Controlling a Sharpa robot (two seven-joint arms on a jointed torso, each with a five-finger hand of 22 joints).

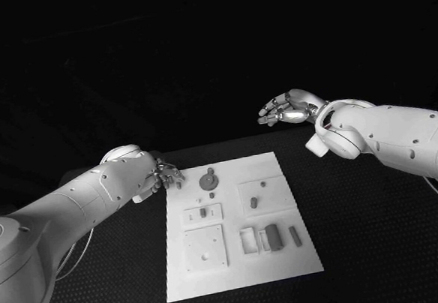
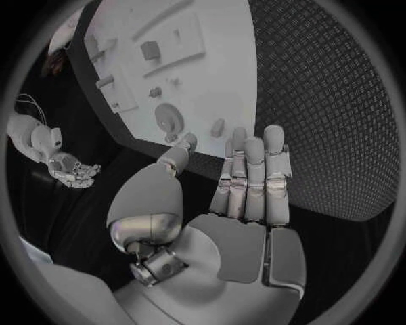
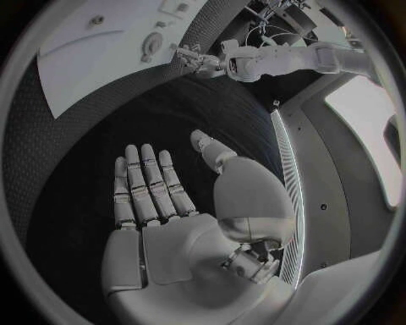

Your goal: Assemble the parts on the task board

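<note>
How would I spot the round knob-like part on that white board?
Find the white rectangular task board at the middle of the black table. Go to its far left corner, beside the robot's left hand. The grey round disc part lies there; its neighbours are all small pegs or flat plates.

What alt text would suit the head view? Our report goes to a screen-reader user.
A white task board lies in the middle of a black table, carrying small grey parts. The left hand rests empty at the board's far left corner, and the right hand hangs open in the air beyond the far right corner.
</note>
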